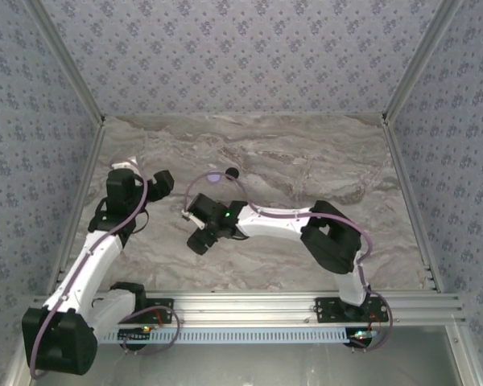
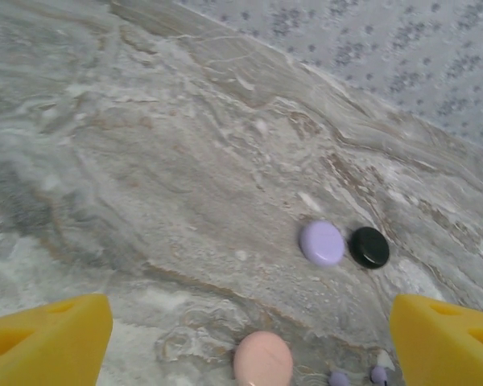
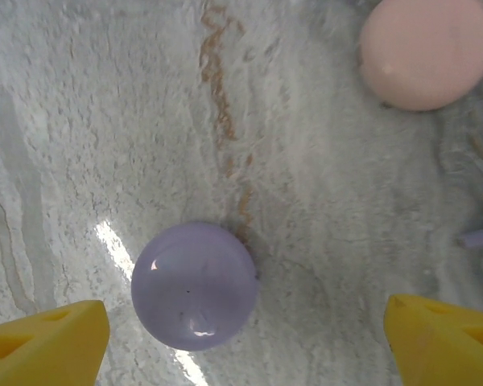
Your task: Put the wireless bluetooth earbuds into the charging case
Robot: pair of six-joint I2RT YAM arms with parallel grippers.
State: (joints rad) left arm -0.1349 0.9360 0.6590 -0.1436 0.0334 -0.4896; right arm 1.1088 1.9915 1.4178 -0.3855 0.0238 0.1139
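Two tiny lilac earbuds (image 2: 339, 378) lie at the bottom edge of the left wrist view, right of a round pink case (image 2: 262, 359). Farther out a round lilac case (image 2: 322, 243) and a black one (image 2: 369, 247) sit side by side. My left gripper (image 2: 251, 322) hangs open above the table, with the pink case just under its gap. In the right wrist view my right gripper (image 3: 245, 322) stands open over a domed lilac case (image 3: 195, 285) that lies nearer its left finger. A pink case (image 3: 427, 52) sits at the upper right, and a lilac earbud stem (image 3: 479, 236) pokes in at the right edge.
From above, the left gripper (image 1: 159, 183) and right gripper (image 1: 195, 227) are close together at the left middle of the marble table (image 1: 306, 161). A lilac case (image 1: 214, 178) and black case (image 1: 232, 172) lie just beyond them. Patterned walls enclose the table.
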